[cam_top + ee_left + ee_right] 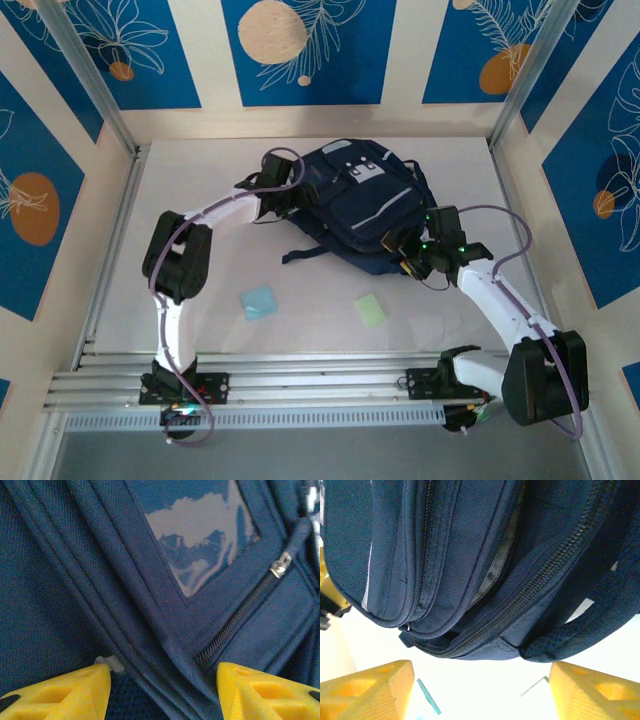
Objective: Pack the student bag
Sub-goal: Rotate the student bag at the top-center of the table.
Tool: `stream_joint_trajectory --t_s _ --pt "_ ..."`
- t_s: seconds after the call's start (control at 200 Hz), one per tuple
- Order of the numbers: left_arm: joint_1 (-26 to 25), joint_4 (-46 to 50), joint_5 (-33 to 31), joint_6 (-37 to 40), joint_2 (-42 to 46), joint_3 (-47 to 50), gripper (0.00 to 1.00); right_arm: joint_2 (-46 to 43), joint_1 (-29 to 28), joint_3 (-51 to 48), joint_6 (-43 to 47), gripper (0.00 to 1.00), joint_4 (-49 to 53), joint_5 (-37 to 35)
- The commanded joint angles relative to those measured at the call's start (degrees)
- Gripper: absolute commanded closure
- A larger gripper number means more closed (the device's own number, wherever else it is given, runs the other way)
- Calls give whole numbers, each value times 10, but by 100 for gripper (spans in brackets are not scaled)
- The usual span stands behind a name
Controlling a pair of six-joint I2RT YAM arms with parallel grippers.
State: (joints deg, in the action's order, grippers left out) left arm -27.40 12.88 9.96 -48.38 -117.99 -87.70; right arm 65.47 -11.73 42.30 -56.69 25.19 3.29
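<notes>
While the student bag (365,215) lies front face up at the far middle of the white desk (300,330), an arm reaches in on it from each side.

Left fingers (65,692): released and spread wide, tips right at the bag's far-left fabric. Ridged navy seams run between them, nothing pinched. Just ahead are a closed zip with a metal pull (281,565) and a glossy clear window pocket (205,535).

Right fingers (370,690): released, wide apart, holding nothing, with bare desk between the tips. The bag's near-right edge sits just beyond them, apart.

From that side the long outer zip is shut. One seam gapes slightly on pale grey lining (495,565). Contents of any compartment: cannot tell. A padded strap (580,630) loops off the bag.

A pale blue card (259,301) and a pale green card (369,309) lie on the desk outside the bag, well apart from both sets of fingers.
</notes>
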Motion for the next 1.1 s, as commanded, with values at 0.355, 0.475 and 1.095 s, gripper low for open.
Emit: stream_joint_trajectory --t_s 0.355,0.475,1.095 --pt "-9 -27 3 -39 -73 -71 72 17 -10 -8 9 27 -25 -24" --pt "-13 -65 16 -50 -71 -63 100 34 -9 -30 26 27 -66 -32" --pt "-48 -168 -11 -145 178 190 100 194 20 180 195 32 -20 -37"
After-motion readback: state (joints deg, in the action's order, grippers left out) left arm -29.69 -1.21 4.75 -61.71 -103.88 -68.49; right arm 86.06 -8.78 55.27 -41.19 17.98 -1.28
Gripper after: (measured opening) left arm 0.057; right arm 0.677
